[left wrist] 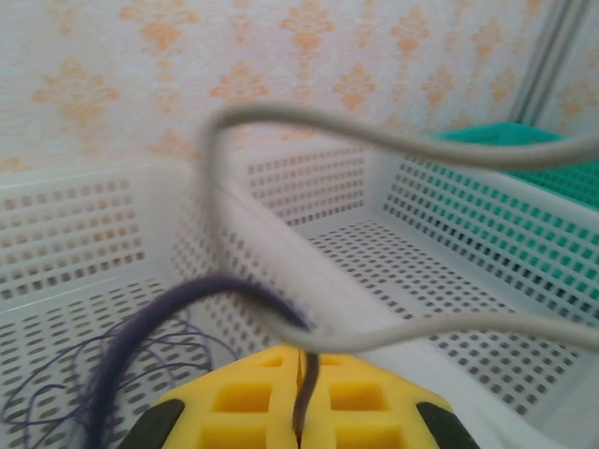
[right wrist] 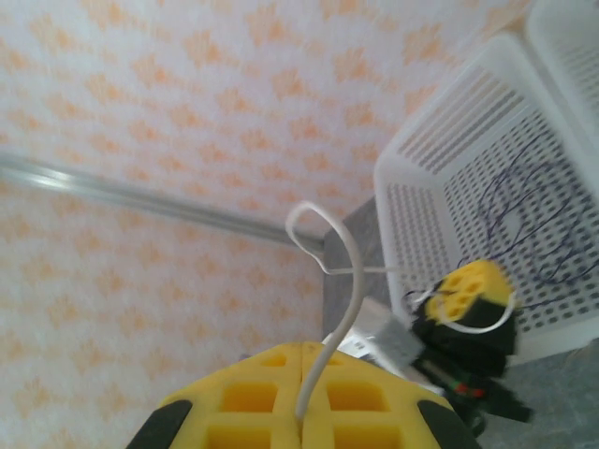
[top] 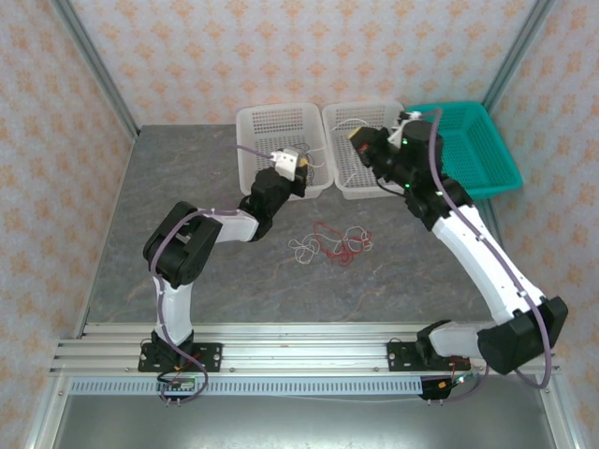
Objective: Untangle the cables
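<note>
While shut tight on thin wires, crowded at upper centre: left gripper point(left wrist: 301, 360) pinching purple cable point(left wrist: 187, 295) beside rims of two white baskets point(top: 267, 126), right gripper point(right wrist: 301, 360) pinching white cable point(right wrist: 346, 309). Red cable point(top: 329, 241) loose mid-frame, bare table point(top: 393, 271) around.

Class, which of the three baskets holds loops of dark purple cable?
The leftmost white basket, farthest from the green basket: thin purple cable lies looped on its floor.
</note>
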`<state>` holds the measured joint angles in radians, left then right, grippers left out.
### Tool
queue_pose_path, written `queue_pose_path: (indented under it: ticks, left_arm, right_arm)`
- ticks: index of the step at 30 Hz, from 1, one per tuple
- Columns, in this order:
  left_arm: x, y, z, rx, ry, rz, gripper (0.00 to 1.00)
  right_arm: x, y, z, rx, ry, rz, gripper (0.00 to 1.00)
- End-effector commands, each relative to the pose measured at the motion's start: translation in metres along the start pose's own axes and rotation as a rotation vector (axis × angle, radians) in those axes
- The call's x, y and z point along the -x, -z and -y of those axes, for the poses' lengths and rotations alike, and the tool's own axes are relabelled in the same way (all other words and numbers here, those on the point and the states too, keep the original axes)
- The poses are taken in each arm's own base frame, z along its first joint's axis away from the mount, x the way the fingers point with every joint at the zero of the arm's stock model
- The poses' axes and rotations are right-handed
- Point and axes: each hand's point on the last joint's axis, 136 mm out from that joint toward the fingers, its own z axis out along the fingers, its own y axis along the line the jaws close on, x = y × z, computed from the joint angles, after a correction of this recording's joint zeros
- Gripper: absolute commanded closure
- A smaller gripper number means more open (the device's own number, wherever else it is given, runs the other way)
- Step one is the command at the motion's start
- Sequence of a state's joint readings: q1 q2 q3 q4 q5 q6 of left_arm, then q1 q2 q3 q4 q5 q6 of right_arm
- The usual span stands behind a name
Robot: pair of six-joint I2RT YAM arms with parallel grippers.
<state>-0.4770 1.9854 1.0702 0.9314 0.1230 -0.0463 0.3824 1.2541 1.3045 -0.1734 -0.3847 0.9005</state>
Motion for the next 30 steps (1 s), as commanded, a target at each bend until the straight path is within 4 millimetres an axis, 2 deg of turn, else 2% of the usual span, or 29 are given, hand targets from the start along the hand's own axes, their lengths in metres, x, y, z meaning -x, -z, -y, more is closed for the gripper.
queue_pose_path:
  ticks: [1, 9, 12, 14, 15, 16, 17, 18, 20, 21, 23, 27, 30]
  left_arm:
    - [0.016, 0.006, -0.017, 0.020, 0.070, 0.021, 1.00]
    - [0.014, 0.002, -0.041, 0.050, 0.105, -0.026, 1.00]
    - [0.011, -0.004, -0.042, 0.049, 0.112, -0.064, 1.00]
    - [0.013, -0.008, -0.040, 0.041, 0.122, -0.073, 1.00]
    - [0.016, -0.010, -0.039, 0.036, 0.138, -0.072, 0.94]
    - [0.019, -0.011, -0.040, 0.036, 0.154, -0.071, 0.82]
    - [0.023, -0.012, -0.040, 0.035, 0.177, -0.069, 0.66]
    - [0.031, -0.012, -0.041, 0.040, 0.198, -0.063, 0.43]
    - [0.045, -0.010, -0.042, 0.049, 0.230, -0.062, 0.14]
    - [0.067, -0.003, -0.041, 0.055, 0.239, -0.041, 0.09]
    - [0.087, 0.005, -0.043, 0.092, 0.258, -0.054, 0.02]
    - [0.121, 0.031, -0.053, 0.185, 0.291, -0.068, 0.00]
    - [0.143, 0.056, -0.056, 0.225, 0.290, -0.057, 0.00]
  right_arm:
    - [0.032, 0.027, -0.004, 0.036, -0.054, 0.128, 1.00]
    - [0.082, 0.092, 0.026, -0.015, -0.075, 0.367, 1.00]
    - [0.081, 0.103, 0.037, -0.063, -0.052, 0.386, 1.00]
    - [0.075, 0.100, 0.045, -0.070, -0.051, 0.362, 1.00]
    - [0.069, 0.095, 0.047, -0.056, -0.053, 0.329, 1.00]
    - [0.062, 0.088, 0.049, -0.042, -0.056, 0.293, 1.00]
    - [0.053, 0.080, 0.054, -0.028, -0.064, 0.244, 1.00]
    - [0.042, 0.071, 0.059, -0.019, -0.067, 0.191, 1.00]
    - [0.023, 0.059, 0.075, -0.042, -0.066, 0.103, 1.00]
    - [0.014, 0.054, 0.080, -0.057, -0.054, 0.063, 1.00]
    - [0.000, 0.050, 0.090, -0.099, -0.018, 0.004, 1.00]
    - [-0.011, 0.045, 0.095, -0.123, 0.026, -0.043, 1.00]
    - [-0.019, 0.037, 0.090, -0.109, 0.054, -0.088, 1.00]
